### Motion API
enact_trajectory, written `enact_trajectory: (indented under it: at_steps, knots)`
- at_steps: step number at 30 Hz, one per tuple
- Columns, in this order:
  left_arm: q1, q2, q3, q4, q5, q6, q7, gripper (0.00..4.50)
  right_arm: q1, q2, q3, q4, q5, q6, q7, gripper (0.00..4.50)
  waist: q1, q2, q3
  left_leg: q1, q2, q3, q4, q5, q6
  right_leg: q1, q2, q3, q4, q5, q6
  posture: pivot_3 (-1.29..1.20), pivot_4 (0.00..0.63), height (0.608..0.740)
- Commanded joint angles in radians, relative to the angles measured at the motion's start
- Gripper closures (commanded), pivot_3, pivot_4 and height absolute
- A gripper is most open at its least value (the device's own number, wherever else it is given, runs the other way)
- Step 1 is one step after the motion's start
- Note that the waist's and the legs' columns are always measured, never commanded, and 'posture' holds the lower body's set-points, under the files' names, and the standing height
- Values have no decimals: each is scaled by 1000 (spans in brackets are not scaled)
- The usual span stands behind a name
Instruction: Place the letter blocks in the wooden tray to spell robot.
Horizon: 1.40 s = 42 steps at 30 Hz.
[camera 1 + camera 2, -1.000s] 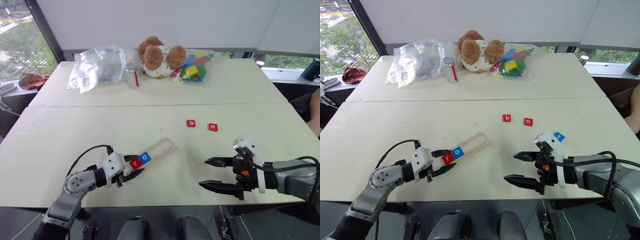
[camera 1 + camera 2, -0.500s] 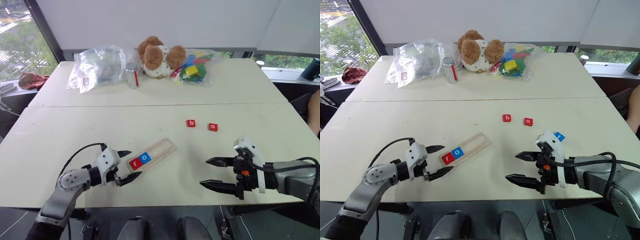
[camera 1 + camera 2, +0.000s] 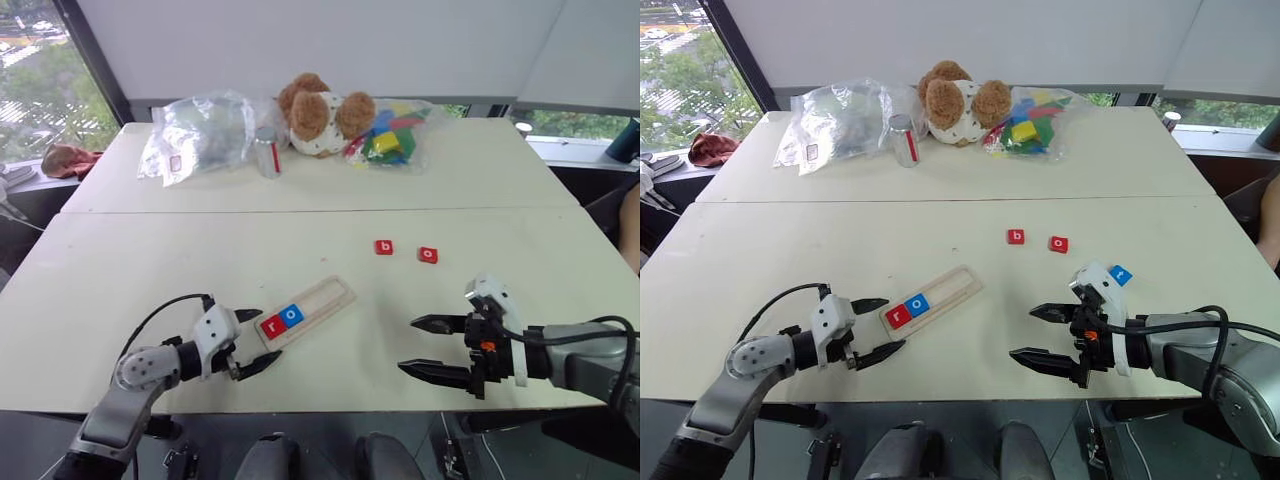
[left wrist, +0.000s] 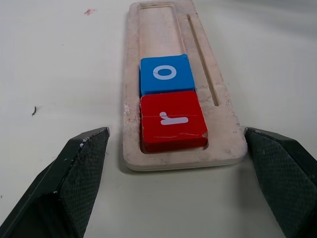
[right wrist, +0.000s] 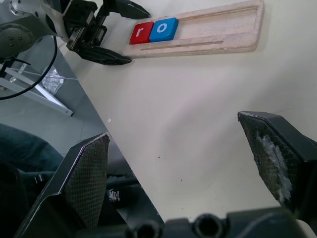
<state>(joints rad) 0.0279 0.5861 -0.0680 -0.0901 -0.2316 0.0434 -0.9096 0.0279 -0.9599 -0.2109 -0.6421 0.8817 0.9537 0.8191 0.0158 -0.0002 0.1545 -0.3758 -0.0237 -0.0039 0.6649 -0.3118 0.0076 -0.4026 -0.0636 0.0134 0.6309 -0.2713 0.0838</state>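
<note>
You are looking down on a pale table [image 3: 150, 250], with both arms hanging over its near edge. The wooden tray [image 3: 325, 297] is lying slantwise on the table, its near end sitting just ahead of the left gripper [image 3: 252, 341], whose fingers are standing spread to either side of that end without touching it. The right gripper [image 3: 425, 347] is hovering well to the right of the tray, its jaws gaping wide and holding nothing. In the tray's slot the red r block [image 4: 173, 119] is resting at the end nearest the left gripper, and the blue o block [image 4: 165, 74] is lying touching it on the far side. The red b block [image 3: 384, 247] and the red o block [image 3: 428, 255] are sitting loose on the table beyond the right gripper, near each other. A blue t block [image 3: 1121, 275] is showing just behind the right gripper.
</note>
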Motion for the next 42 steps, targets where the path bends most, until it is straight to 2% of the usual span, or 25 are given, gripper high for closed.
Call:
enact_trajectory:
  at_steps: [1,2,3,9,13,16,22,28,35,37,38,42]
  knots:
    - [-6,-3,-23,68,37,-10,5,850,1,-1,-20,-3,0,-14,2,0,-2,1,0,0,0,0,0,0,0,0,0,0,0,-1,-1,0,150,740]
    - [-12,-3,-24,76,38,-17,1,1250,4,-2,-21,-3,-1,-14,3,0,-1,1,-1,0,0,0,0,0,0,0,0,0,0,-1,-1,0,150,740]
    - [-20,0,-27,84,39,-26,-6,1392,7,-3,-22,-3,-2,-14,3,0,-1,2,-1,0,0,0,0,0,0,0,0,0,0,-1,-1,0,150,740]
    - [-151,71,-5,140,-3,-43,-123,1390,27,-4,-29,11,-14,-22,7,0,-3,1,-1,0,0,0,0,0,0,0,0,0,0,0,-1,0,150,740]
    - [-413,105,-60,336,-13,-86,-349,1390,10,-10,-15,67,-63,-60,24,0,-1,1,0,-1,0,0,0,0,0,-2,0,-1,1,1,2,0,150,740]
    - [-540,73,-98,471,13,-150,-441,1390,-6,-4,-14,87,-92,-87,22,0,-3,1,-1,-5,0,-1,2,0,0,-4,1,-2,0,1,2,0,150,740]
    - [-653,-20,-171,638,56,-282,-572,1390,-13,9,-21,90,-117,-105,2,0,-4,0,0,-18,-1,1,3,2,-3,-18,2,-2,1,2,3,0,150,740]
    - [-753,-115,-195,839,118,-377,-565,1390,-19,26,-25,83,-143,-115,-32,0,-2,0,0,-20,-1,0,11,-1,3,-17,4,-3,6,2,4,0,150,740]
    - [-777,-179,-184,928,151,-413,-520,1390,-26,52,-17,71,-170,-124,-77,0,-1,-2,1,-16,-1,0,19,-3,6,-10,3,-3,7,3,7,0,150,740]
    - [-781,-186,-181,942,156,-420,-513,343,-30,57,-12,71,-174,-125,-85,0,0,-2,1,-16,-1,-1,19,-3,6,-10,3,-3,7,3,7,0,150,740]
    - [-781,-188,-178,945,154,-416,-513,33,-35,63,-9,69,-179,-126,-95,0,-1,-2,1,-16,-1,-1,19,-3,6,-9,3,-3,7,3,7,0,150,740]
    - [-769,-186,-169,915,147,-412,-501,33,-64,87,2,71,-199,-105,-155,0,-1,-2,1,-16,-1,-1,19,-3,6,-9,3,-3,7,3,7,0,150,740]
